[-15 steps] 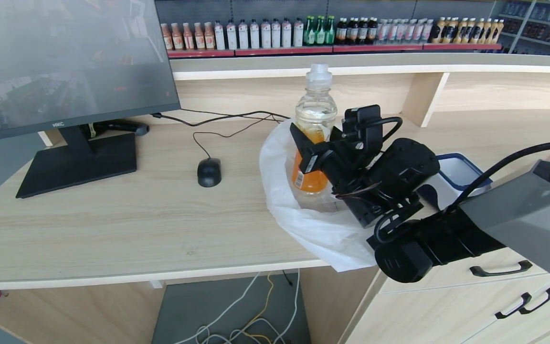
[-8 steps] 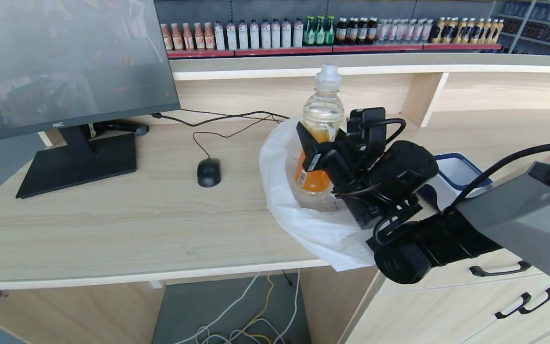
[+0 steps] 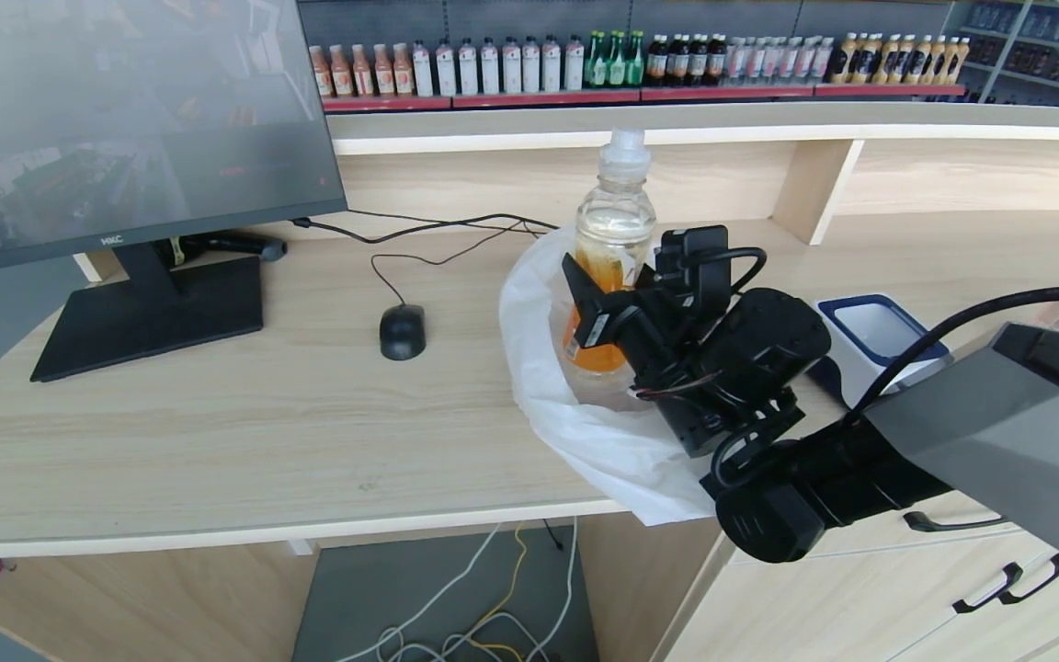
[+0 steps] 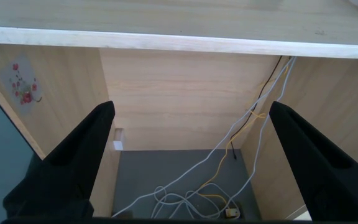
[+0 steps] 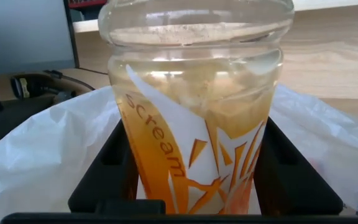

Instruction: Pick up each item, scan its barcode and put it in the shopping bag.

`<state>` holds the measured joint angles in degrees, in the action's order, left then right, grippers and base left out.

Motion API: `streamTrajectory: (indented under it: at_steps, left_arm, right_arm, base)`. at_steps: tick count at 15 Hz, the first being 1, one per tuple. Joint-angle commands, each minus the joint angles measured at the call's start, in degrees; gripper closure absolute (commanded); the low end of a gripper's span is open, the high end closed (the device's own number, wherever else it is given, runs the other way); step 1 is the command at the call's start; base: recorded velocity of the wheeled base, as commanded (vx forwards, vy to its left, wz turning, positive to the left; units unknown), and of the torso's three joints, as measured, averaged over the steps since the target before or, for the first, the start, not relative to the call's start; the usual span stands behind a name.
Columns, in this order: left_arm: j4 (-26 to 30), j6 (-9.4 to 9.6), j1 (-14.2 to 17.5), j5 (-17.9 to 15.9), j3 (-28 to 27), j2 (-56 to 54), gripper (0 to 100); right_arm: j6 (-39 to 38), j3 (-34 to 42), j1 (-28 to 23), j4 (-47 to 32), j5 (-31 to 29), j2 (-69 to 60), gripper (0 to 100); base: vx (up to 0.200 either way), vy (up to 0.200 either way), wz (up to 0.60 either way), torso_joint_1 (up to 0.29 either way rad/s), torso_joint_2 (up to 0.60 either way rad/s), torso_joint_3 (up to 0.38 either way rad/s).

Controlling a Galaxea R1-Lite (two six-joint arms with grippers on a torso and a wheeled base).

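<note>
Left hand (image 4: 189, 109): parked back, in front of the light wood table (image 3: 217, 432). Jaws wide, nothing between them. Idle for this step.

Table, left part: large dark flat monitor (image 3: 125, 119) on a black stand, black handheld barcode scanner (image 3: 228, 245) lying behind the stand, black wired mouse (image 3: 403, 331) near the middle. None of it is in play now.

Right of the mouse: white thin plastic shopping bag (image 3: 585, 432), mouth open, front edge hanging over the table edge.

Clear plastic bottle with orange label and white cap (image 3: 615, 216): upright, lower part sitting inside the bag's mouth. Can't tell whether its base touches down or hangs just above.

Right hand (image 3: 617, 303): clamped on the bottle at label height. The right wrist view shows a black finger (image 5: 114, 168) tight against each side of the label.

Just right of the arm: blue-rimmed white box (image 3: 870, 331), apart from the bag.

Step, my read: bagging. Nothing shows the scan itself.

Next move needs:
- lower until the base is seated in the bag
- only then spread the jaws; the bottle is tall and narrow, so an early release tips it
- pull back clear of the bag film, which lies close to the fingers and could snag
- then look for the next item
</note>
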<state>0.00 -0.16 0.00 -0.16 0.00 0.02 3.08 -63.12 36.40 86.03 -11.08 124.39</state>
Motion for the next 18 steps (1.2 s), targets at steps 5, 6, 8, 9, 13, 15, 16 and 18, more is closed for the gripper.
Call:
streamTrajectory:
  at_steps: [5, 6, 8, 9, 13, 15, 16, 18]
  left_arm:
    - [0.0, -0.02, 0.0, -0.02, 0.0, -0.02, 0]
    - [0.0, -0.02, 0.0, -0.02, 0.0, -0.02, 0]
    - [0.0, -0.02, 0.0, -0.02, 0.0, -0.02, 0]
    - [0.0, -0.02, 0.0, -0.02, -0.09, -0.02, 0]
    - [0.0, 0.07, 0.0, -0.02, 0.0, -0.02, 0]
    - [0.0, -0.02, 0.0, -0.02, 0.0, -0.02, 0]
    - [0.0, -0.02, 0.0, -0.02, 0.0, -0.02, 0]
    - [0.0, -0.02, 0.0, -0.02, 0.0, -0.02, 0]
  right_arm:
    - [-0.18, 1.25, 0.07, 0.02, 0.18, -0.29, 0]
    - [-0.18, 2.21, 0.07, 0.02, 0.09, -0.82, 0]
    - [-0.18, 2.83, 0.07, 2.3, -0.08, -0.64, 0]
    - [-0.18, 2.92, 0.07, 3.8, -0.08, -0.55, 0]
    - [-0.18, 7.93, 0.07, 3.97, 0.01, -3.98, 0]
    - [-0.36, 10.12, 0.16, 3.97, 0.36, -6.09, 0]
    - [-0.45, 11.62, 0.16, 3.97, 0.36, -7.5, 0]
    - [-0.8, 15.31, 0.16, 3.97, 0.53, -10.05, 0]
  base:
    - [0.0, 0.0, 0.0, 0.0, 0.0, 0.0]
    - [0.0, 0.0, 0.0, 0.0, 0.0, 0.0]
    - [0.0, 0.0, 0.0, 0.0, 0.0, 0.0]
    - [0.0, 0.0, 0.0, 0.0, 0.0, 0.0]
    - [0.0, 0.0, 0.0, 0.0, 0.0, 0.0]
    - [0.0, 0.0, 0.0, 0.0, 0.0, 0.0]
    - [0.0, 0.0, 0.0, 0.0, 0.0, 0.0]
    - [0.0, 0.0, 0.0, 0.0, 0.0, 0.0]
